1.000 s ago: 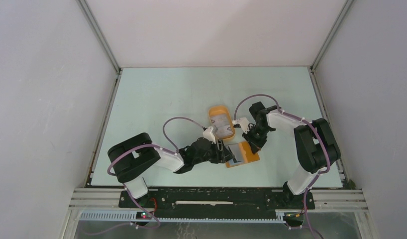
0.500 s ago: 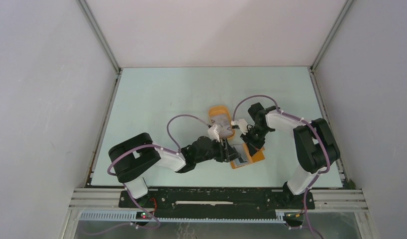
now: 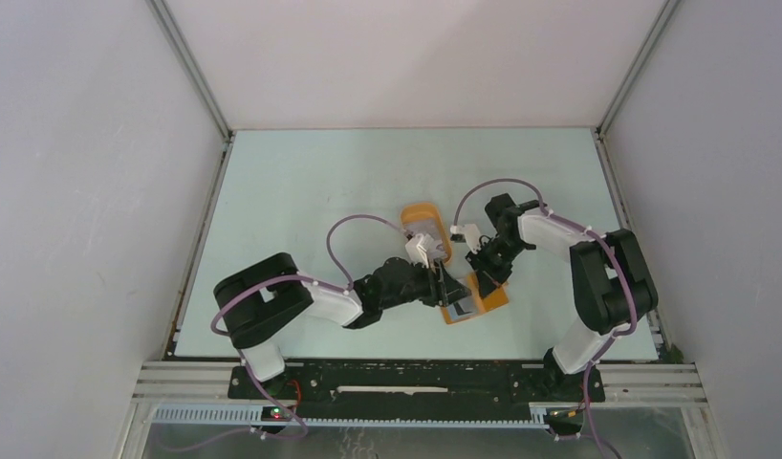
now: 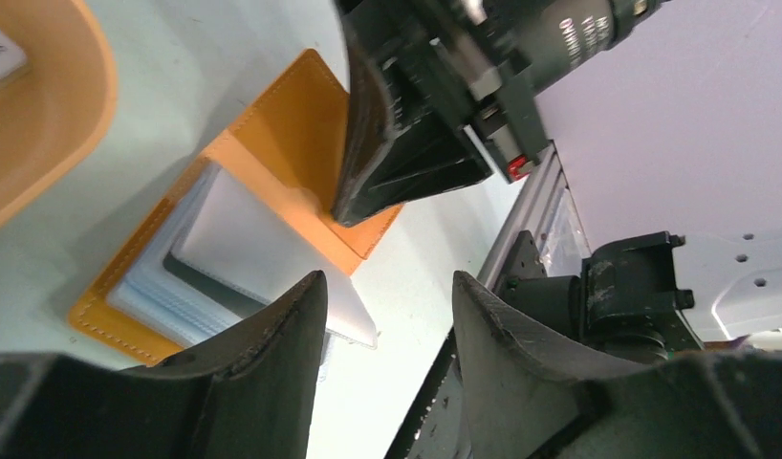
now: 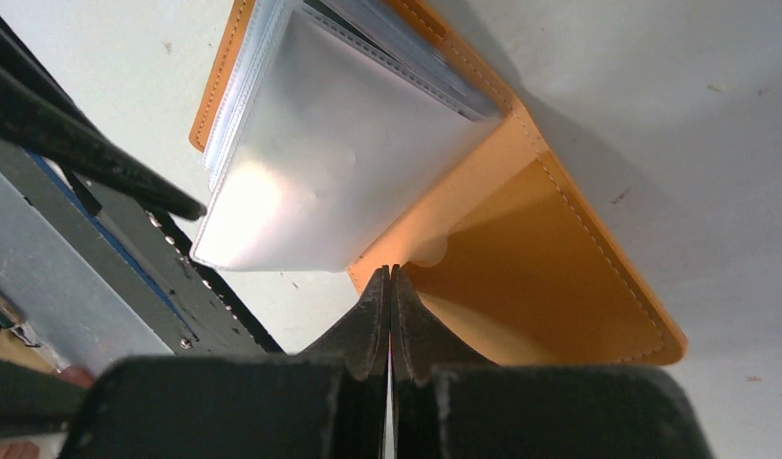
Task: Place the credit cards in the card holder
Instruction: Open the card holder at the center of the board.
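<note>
The card holder (image 3: pixel 483 298) lies open on the table, an orange-tan bifold with clear plastic sleeves (image 5: pixel 320 182) on one half. A pale card with a dark stripe (image 4: pixel 210 282) sits among the sleeves. My left gripper (image 3: pixel 451 287) is open and empty, just above the sleeve half, its own view (image 4: pixel 387 316) looking over the sleeves' corner. My right gripper (image 3: pixel 485 272) is shut, its closed tips (image 5: pixel 389 279) pressing on the holder's bare flap (image 5: pixel 540 268) by the fold. More credit cards (image 3: pixel 424 232) lie in the oval orange tray (image 3: pixel 412 212).
The tray's rim (image 4: pixel 72 105) lies close beside the holder on its far side. The black front rail (image 4: pixel 531 249) and an arm base (image 4: pixel 636 296) are near the holder's near edge. Grey walls enclose the table on three sides.
My left gripper has moved slightly right and up, still over the holder's sleeve half. The holder has turned slightly. My right gripper has stayed on the flap.
</note>
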You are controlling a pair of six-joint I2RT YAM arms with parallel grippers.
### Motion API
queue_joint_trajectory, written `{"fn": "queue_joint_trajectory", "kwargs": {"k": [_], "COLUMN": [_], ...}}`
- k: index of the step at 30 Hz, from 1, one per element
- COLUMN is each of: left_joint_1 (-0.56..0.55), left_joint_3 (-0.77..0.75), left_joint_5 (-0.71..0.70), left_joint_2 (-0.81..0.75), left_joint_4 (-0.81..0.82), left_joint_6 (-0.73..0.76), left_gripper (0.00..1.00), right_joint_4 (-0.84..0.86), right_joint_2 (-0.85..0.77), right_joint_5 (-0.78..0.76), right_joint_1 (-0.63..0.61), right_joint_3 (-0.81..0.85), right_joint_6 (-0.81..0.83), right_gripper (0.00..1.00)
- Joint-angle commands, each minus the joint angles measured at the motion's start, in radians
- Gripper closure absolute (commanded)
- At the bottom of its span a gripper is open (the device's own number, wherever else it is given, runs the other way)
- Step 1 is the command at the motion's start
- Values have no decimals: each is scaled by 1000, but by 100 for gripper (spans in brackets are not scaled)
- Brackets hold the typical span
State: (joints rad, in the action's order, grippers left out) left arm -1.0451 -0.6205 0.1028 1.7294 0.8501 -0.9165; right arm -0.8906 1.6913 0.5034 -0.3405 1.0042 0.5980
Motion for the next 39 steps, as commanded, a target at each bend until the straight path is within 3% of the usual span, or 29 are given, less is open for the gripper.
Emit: {"fn": "queue_joint_trajectory", "kwargs": {"k": [1,7,18,28,39], "left_joint_1": [-6,-6,-16,-18,-18], "left_joint_3": [35,92,97,111,66], "left_joint_5": [-77,-129,-84,-99,-76], "left_joint_2": [-85,-156,-70,-66,-16], "left_joint_4": [-17,-84,-39,-77,-105], "left_joint_6": [60,74,9,-10,-14], "left_gripper": [44,44,44,53,48], "right_joint_4": [-11,-4,4,5,4], "right_joint_2": [-63,-85,-93,-87,-28], "right_joint_5": [52,63,68,63,32], "right_joint_1": [26,26,29,29,25], "right_joint_3": [30,30,26,26,25], "right_joint_6": [-1,-6,-12,-16,-24], "right_gripper": [100,100,99,99,99]}}
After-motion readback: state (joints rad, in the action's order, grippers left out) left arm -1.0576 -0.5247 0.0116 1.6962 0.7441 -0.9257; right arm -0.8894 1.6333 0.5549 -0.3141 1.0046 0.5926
